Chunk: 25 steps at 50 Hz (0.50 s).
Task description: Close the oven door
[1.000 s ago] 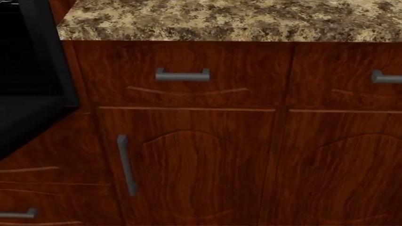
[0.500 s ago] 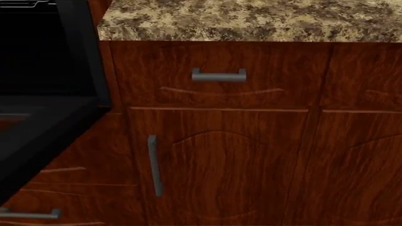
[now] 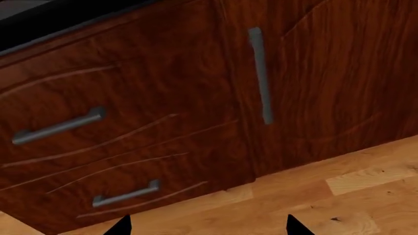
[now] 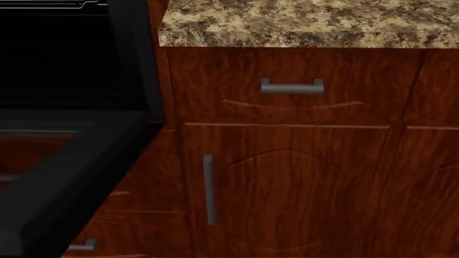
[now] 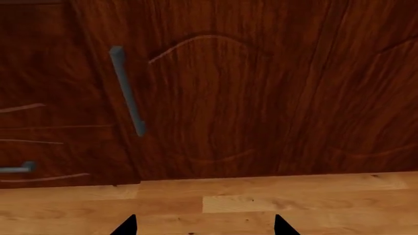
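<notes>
The wide black-framed glass oven door (image 4: pixel 68 177) hangs open at the head view's left, projecting forward. Right of it stand reddish wooden cabinet fronts (image 4: pixel 301 188), under a speckled stone countertop (image 4: pixel 308 21). Below them lies a light wooden plank floor (image 5: pixel 261 200).

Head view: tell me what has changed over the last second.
The view has swung toward the robot's left: the open black-framed oven door fills more of the picture, while the speckled granite countertop and grey bar drawer handle slid right. Nothing was grasped or released; the door stays open, the cabinets shut.
</notes>
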{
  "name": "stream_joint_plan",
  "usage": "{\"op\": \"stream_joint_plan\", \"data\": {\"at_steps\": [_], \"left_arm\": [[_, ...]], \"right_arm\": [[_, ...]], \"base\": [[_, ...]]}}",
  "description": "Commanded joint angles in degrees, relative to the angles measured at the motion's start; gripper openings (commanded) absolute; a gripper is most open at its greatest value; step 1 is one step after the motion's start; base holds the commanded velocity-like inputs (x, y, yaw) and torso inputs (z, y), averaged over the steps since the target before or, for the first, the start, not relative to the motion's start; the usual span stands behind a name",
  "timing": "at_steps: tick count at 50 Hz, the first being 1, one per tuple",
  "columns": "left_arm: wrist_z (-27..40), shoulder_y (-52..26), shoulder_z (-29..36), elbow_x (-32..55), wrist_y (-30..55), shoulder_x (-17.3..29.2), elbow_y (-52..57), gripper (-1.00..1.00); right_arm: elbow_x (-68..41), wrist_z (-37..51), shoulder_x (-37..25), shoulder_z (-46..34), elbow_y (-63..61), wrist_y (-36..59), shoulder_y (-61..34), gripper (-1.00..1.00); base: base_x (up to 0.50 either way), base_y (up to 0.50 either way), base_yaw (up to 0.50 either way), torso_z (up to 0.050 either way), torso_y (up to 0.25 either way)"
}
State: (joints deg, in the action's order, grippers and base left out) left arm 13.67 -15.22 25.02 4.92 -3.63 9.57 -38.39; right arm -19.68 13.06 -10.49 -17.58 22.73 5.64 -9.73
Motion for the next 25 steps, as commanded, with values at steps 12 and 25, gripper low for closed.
{"op": "stream_joint_plan", "data": {"at_steps": [12, 25], "left_arm": [[0.11, -1.89, 0.75, -0.15, -5.90, -1.26, -7.09, 1.00], [0.33, -0.70, 1.06, 0.41, -2.24, -0.16, -2.83, 1.00]], "right_arm": [[-0.08, -0.03, 0.01, -0.64, 1.60, -1.00, -0.48, 1.00], [-0.32, 0.21, -0.16, -1.05, 1.11, -0.73, -0.40, 1.00]], "base": [[0.00, 0.26, 0.00, 0.000, 0.000], [0.00, 0.26, 0.00, 0.000, 0.000]]}}
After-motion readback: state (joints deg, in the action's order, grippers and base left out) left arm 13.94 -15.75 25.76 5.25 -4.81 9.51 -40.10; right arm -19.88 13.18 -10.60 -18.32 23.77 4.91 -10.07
